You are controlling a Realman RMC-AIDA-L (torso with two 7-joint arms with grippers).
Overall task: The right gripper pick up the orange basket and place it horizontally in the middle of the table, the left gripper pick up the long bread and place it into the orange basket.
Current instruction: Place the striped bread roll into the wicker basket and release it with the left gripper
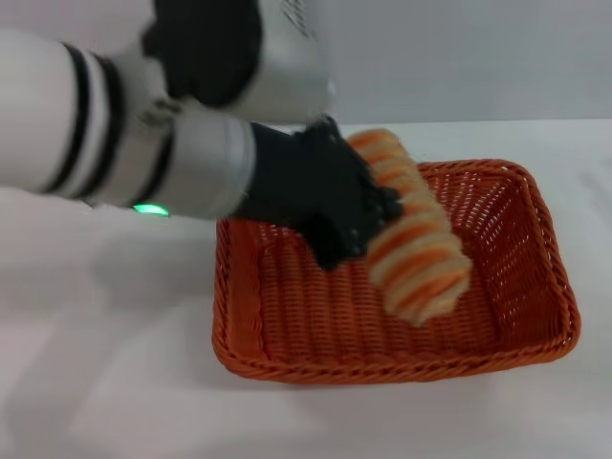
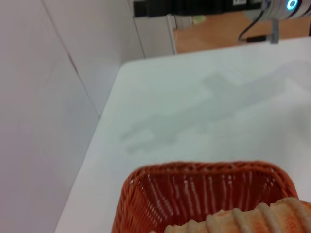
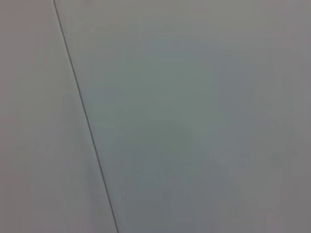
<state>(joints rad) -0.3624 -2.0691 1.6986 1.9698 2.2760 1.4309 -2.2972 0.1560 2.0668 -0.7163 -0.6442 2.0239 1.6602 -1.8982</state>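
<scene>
The orange basket point(image 1: 287, 316) lies with its long side across the white table point(image 1: 105, 382), in the middle. Above its open inside hangs the long bread point(image 1: 416, 249), striped orange and cream, tilted with its near end lower. My left gripper point(image 1: 375, 218) reaches in from the left and is shut on the bread's side. The left wrist view shows the basket's far rim point(image 2: 204, 168) and the bread's ridged top point(image 2: 252, 218) just over it. The right gripper is out of the head view; its wrist view shows only a plain grey surface.
White tabletop point(image 2: 218, 97) runs beyond the basket to its far edge, with a grey wall along one side. My right arm, with a blue light point(image 2: 290, 5) and a cable, is held above the table.
</scene>
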